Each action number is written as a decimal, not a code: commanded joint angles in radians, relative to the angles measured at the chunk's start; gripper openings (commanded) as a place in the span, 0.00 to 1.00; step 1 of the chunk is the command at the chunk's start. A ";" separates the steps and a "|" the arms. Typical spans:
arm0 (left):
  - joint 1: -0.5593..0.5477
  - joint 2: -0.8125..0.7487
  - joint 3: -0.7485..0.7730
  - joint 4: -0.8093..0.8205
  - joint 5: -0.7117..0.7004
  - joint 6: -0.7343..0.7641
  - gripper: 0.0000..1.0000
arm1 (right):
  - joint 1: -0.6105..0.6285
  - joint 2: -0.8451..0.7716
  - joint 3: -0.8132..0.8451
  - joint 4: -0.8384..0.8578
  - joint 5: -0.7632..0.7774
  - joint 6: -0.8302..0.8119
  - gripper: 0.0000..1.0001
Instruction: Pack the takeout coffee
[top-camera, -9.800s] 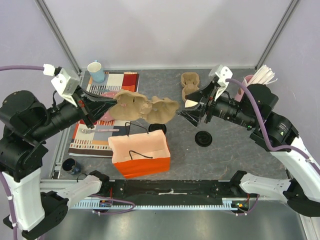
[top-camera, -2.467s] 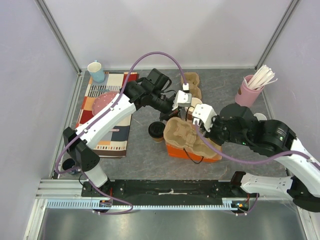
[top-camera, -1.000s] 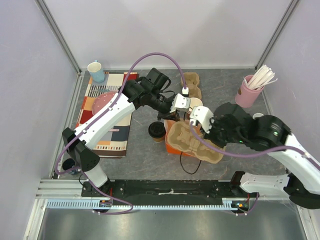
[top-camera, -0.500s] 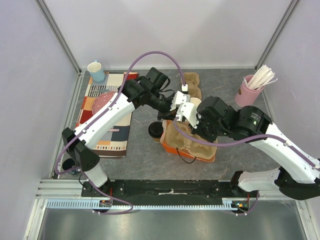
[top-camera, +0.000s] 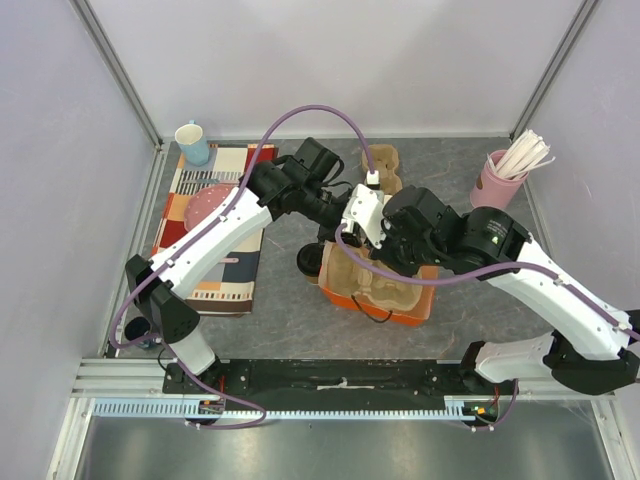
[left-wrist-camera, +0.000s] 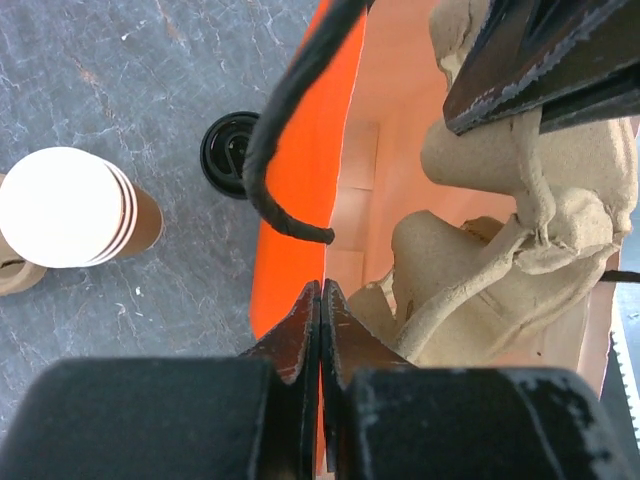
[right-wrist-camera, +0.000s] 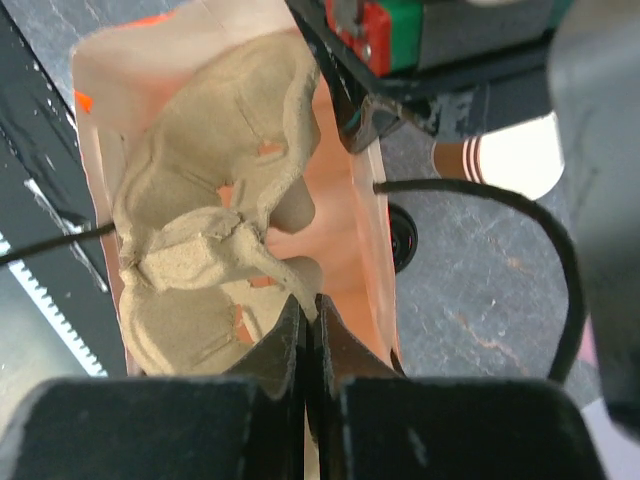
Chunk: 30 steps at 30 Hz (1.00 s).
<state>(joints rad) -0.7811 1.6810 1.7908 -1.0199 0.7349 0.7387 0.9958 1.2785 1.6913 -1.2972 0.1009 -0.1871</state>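
Note:
The takeout coffee (top-camera: 310, 262), a brown paper cup with a black lid, stands on the table just left of the orange paper bag (top-camera: 400, 305). My left gripper (left-wrist-camera: 320, 290) is shut on the bag's orange wall (left-wrist-camera: 300, 200) at its rim. A moulded cardboard cup carrier (top-camera: 365, 285) sits tilted inside the bag. My right gripper (right-wrist-camera: 308, 300) is shut on an edge of the carrier (right-wrist-camera: 200, 200), over the bag's pale inner wall (right-wrist-camera: 355, 250). Neither wrist view shows the coffee.
A stack of lidless paper cups (left-wrist-camera: 60, 205) and a flat black lid (left-wrist-camera: 228, 152) sit beyond the bag. A second carrier (top-camera: 383, 165) lies at the back. A blue mug (top-camera: 192, 142) and striped mat (top-camera: 215, 240) are at the left, a pink straw holder (top-camera: 497, 185) at the right.
My right gripper has carried the carrier leftward and down into the bag. My left gripper has taken hold of the bag's rim.

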 joint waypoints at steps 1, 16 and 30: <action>-0.007 -0.037 -0.005 0.027 0.049 -0.042 0.02 | -0.009 -0.022 -0.077 0.067 0.019 0.032 0.00; 0.022 -0.047 -0.021 0.072 0.009 -0.064 0.02 | -0.094 -0.085 -0.262 0.058 -0.004 0.031 0.00; 0.051 -0.023 0.018 0.080 0.070 -0.099 0.02 | -0.109 -0.131 -0.309 0.010 0.006 -0.043 0.00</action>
<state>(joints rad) -0.7368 1.6810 1.7447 -0.9867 0.7006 0.6888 0.8951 1.1385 1.4441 -1.0950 0.0757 -0.2142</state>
